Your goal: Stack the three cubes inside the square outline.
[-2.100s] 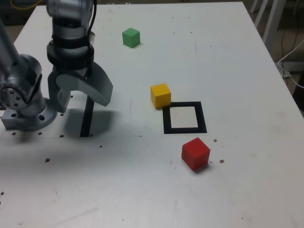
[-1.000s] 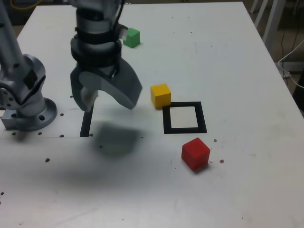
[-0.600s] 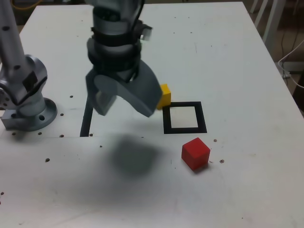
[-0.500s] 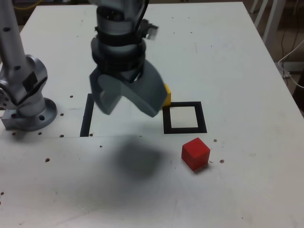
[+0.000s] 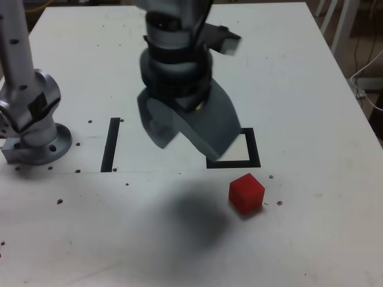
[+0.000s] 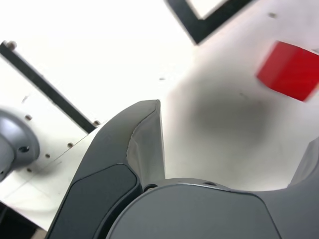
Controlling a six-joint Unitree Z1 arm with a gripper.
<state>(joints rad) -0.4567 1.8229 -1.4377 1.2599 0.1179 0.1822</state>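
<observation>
Hovering spread-jawed, the hand (image 5: 190, 131) nears the red cube (image 5: 246, 193).

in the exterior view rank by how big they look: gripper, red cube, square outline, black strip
1. gripper, largest, though it hangs nearer the camera, which inflates it
2. square outline, partly hidden behind the gripper, so its rank is unsure
3. red cube, larger than the strip in area
4. black strip, long but thin

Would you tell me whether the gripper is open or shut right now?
Open: the gripper has its jaws spread wide above the table, with nothing between them in either view.
</observation>
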